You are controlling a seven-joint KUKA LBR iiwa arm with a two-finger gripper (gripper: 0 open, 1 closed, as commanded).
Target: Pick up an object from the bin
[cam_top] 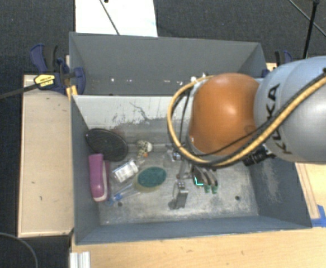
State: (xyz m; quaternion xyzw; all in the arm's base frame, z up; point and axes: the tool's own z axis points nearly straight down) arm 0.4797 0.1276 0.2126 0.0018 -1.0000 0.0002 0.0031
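Gripper [178, 197] sits low on the bin [151, 60] floor just right of the green round disc [151, 177] mid-bin, prob. since that's the nearest loose thing w/ room around, tho I can't tell if it's apart or together.

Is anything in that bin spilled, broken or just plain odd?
Nothing stands out. The flat black oval pad, pink oblong plastic block and round dark-green disc lie loose but whole on the grey metal bin's floor; only its back wall and floor are scuffed.
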